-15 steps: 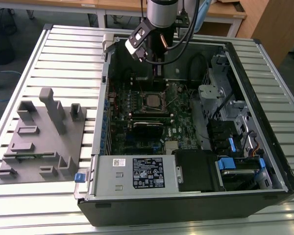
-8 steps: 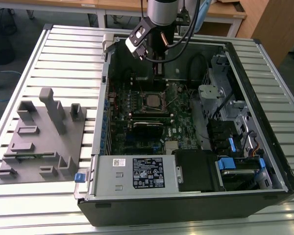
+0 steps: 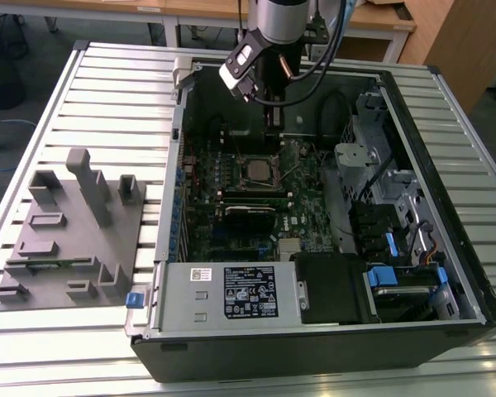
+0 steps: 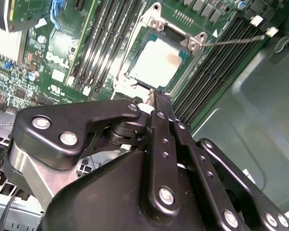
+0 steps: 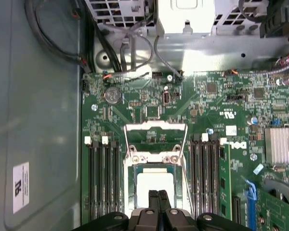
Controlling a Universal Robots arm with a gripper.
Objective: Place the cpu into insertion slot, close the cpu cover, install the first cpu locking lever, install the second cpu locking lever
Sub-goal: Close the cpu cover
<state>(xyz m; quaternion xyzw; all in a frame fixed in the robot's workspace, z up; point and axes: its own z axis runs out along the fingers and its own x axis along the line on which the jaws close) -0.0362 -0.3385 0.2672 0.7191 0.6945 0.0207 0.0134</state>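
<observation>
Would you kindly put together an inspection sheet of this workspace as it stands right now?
Surface: slatted metal table carrying an open computer case.
Job's things: the cpu lies in the insertion slot; the cpu cover is flipped open, off the chip; a thin lever rod juts out from the socket corner, unlatched.
Clutter: grey fixture block on the table, to the exterior view's left of the case.
Grippers: gripper shut, nothing seen between its fingers, hanging over the cpu's edge.
Cables: black cables loop along the case wall.
Surroundings: wooden tables behind.
</observation>
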